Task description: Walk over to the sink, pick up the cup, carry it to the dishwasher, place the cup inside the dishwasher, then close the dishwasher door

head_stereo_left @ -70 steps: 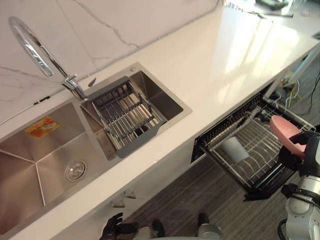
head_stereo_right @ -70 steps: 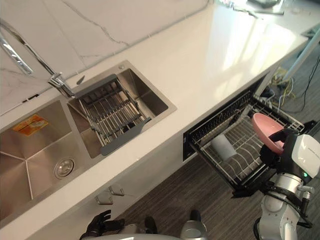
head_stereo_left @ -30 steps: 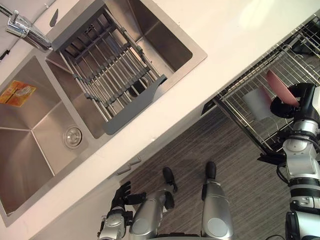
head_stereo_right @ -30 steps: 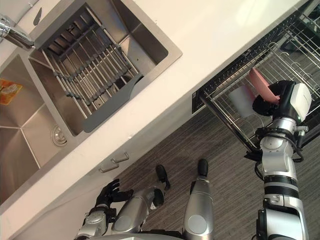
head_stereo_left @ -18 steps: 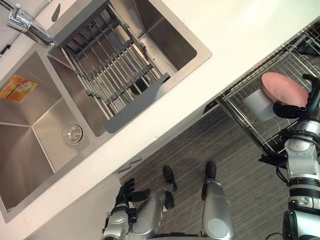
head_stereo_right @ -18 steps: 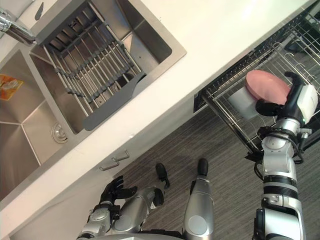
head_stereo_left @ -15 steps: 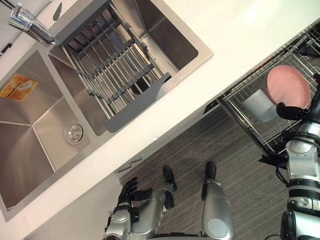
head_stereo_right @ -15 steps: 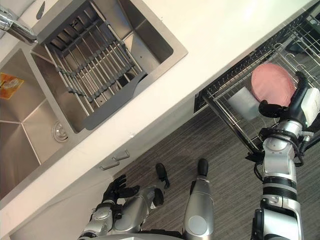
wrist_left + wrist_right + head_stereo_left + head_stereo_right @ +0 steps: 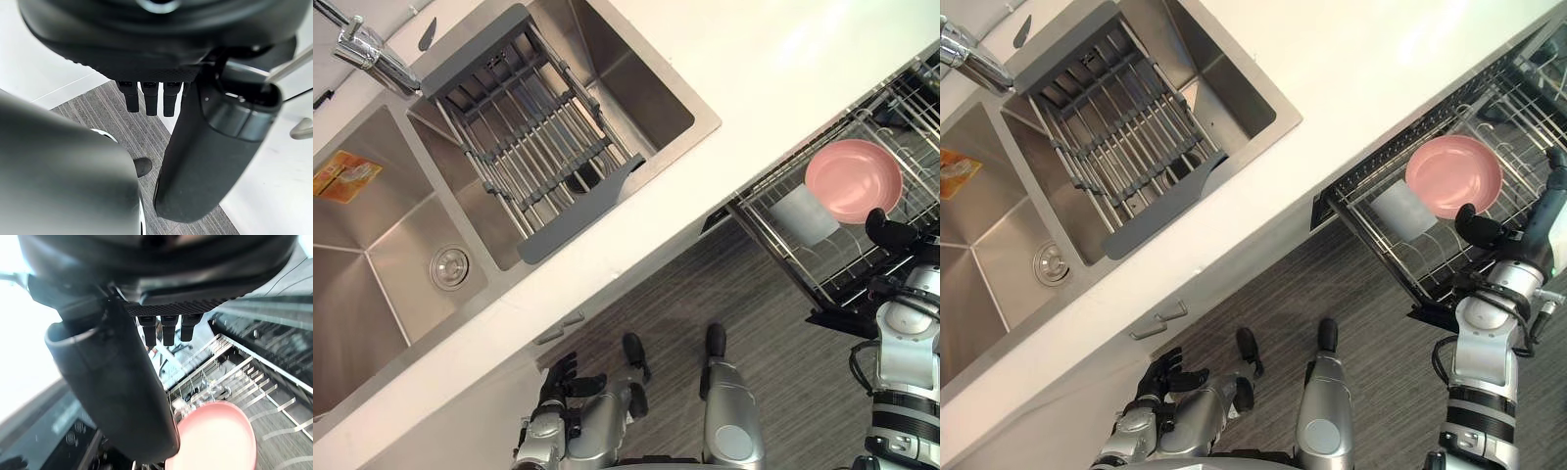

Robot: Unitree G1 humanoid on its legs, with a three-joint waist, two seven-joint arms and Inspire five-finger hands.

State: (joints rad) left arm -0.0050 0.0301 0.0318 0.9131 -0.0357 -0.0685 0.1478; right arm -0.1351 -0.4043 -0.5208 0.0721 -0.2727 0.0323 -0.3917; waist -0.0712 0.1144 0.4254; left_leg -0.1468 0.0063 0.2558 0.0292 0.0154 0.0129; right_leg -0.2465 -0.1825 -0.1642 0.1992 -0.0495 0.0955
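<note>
A: The pink bowl (image 9: 854, 180) has come out of the right hand (image 9: 886, 232). Half a second ago it stood tipped on edge against the fingers; now it lies mouth up in the dishwasher rack (image 9: 773, 245).

B: And from the left side across?

A: The left hand (image 9: 558, 377) hangs low by the cabinet front, fingers straight and spread, holding nothing. Above it is the steel sink (image 9: 372, 245), with a grey drainer rack (image 9: 533, 147) spanning its right basin. Then comes the white countertop (image 9: 783, 59), and under its front edge the pulled-out dishwasher rack.

B: What is in it?

A: A pale cup (image 9: 803, 215) on its side, and the bowl just right of it.

B: The right hand?

A: Fingers straight, thumb apart, empty, at the rack's front edge just beside the bowl's rim.
</note>
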